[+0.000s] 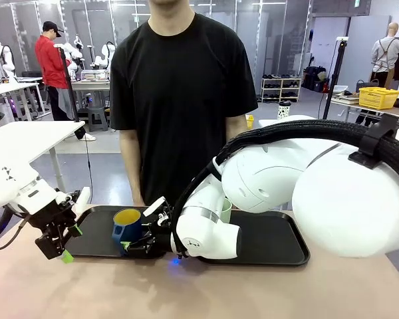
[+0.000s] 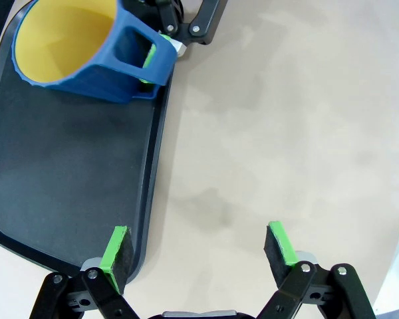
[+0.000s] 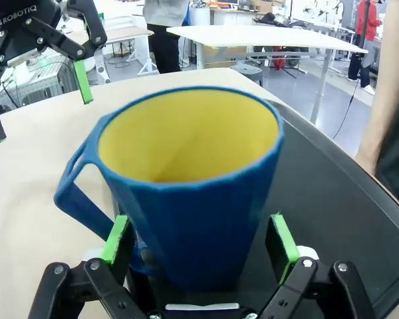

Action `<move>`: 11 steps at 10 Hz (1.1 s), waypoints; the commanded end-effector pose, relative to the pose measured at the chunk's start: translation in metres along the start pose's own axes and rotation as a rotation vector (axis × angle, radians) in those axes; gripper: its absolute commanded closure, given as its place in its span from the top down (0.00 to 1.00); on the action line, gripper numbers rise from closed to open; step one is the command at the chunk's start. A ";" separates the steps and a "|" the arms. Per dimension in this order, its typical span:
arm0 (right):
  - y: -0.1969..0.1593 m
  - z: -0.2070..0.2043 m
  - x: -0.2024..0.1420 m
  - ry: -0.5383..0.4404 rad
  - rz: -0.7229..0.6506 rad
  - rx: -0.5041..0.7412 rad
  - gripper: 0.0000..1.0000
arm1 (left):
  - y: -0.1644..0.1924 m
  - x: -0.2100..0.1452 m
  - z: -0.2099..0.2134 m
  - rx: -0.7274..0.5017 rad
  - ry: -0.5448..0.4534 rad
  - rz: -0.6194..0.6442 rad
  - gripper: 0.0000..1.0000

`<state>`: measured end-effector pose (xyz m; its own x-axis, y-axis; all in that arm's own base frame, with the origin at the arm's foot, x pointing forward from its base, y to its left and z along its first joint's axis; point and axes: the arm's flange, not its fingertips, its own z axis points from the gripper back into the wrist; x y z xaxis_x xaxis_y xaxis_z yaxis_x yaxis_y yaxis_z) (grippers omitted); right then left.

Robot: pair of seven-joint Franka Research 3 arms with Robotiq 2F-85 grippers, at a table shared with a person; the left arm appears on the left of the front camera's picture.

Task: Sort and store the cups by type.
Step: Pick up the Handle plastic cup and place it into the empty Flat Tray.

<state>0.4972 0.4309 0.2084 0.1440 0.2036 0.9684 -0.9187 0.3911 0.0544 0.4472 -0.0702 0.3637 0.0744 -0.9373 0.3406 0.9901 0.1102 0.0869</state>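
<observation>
The dark-blue mug [image 1: 126,226] with a yellow inside stands upright on the left part of the black tray [image 1: 96,240]. My right arm reaches across the middle, and my right gripper [image 1: 134,244] is open, its green pads [image 3: 117,238] on either side of the mug [image 3: 186,199] low on its body. The handle points left in the right wrist view. A sliver of the pale-green tumbler [image 1: 225,210] shows behind my right arm. My left gripper [image 1: 71,244] hangs open and holds nothing, over the tray's near left edge [image 2: 143,219]. The mug [image 2: 73,46] lies ahead of its fingers [image 2: 116,256].
A person in a black shirt [image 1: 183,93] stands at the far side of the table, arms down. The tray runs on to the right [image 1: 279,242] under my right arm. Bare tan tabletop [image 2: 266,153] lies in front of the tray. My left gripper [image 3: 38,100] shows beyond the mug.
</observation>
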 end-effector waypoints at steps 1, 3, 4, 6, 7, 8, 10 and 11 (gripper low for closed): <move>0.048 0.011 -0.025 -0.014 0.021 -0.051 1.00 | 0.001 0.000 0.000 0.003 -0.006 0.001 1.00; 0.050 0.022 -0.026 -0.018 0.022 -0.073 1.00 | 0.001 0.000 0.000 0.003 -0.006 0.001 1.00; 0.052 0.027 -0.024 -0.027 0.028 -0.080 1.00 | 0.001 0.000 0.000 0.003 -0.006 0.001 1.00; 0.056 0.039 -0.022 0.004 0.020 -0.071 1.00 | 0.001 0.000 0.000 0.003 -0.006 0.001 1.00; 0.060 0.046 -0.020 0.032 0.016 -0.067 1.00 | 0.001 0.000 0.000 0.003 -0.006 0.001 1.00; 0.066 0.054 -0.017 0.082 0.014 -0.054 1.00 | 0.001 0.000 0.000 0.003 -0.006 0.001 1.00; 0.084 0.078 -0.009 0.125 0.025 -0.063 1.00 | 0.001 0.000 0.000 0.003 -0.006 0.001 1.00; 0.094 0.090 -0.005 0.142 0.037 -0.060 1.00 | 0.001 0.000 0.000 0.003 -0.006 0.001 1.00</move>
<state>0.4238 0.3821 0.2371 0.1981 0.3131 0.9289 -0.9144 0.4003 0.0601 0.4474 -0.0702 0.3635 0.0747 -0.9372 0.3407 0.9901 0.1104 0.0864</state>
